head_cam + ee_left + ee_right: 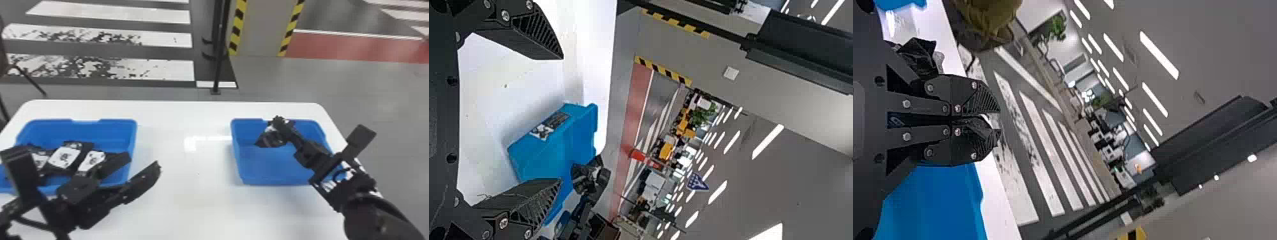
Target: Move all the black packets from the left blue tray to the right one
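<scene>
Left tool [142,160]: spread open
Right tool [281,123]: gripping crinkled packet [269,139]
Right tray [236,156]: smooth, blue
Left packets [63,157]: white-labelled, partly hidden

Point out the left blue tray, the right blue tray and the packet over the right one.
Left blue tray [107,131]: head view, inside of its far wall.
Right blue tray [271,166]: head view, bare patch of its floor.
Black packet [268,140]: head view, its dark lower part.
</scene>
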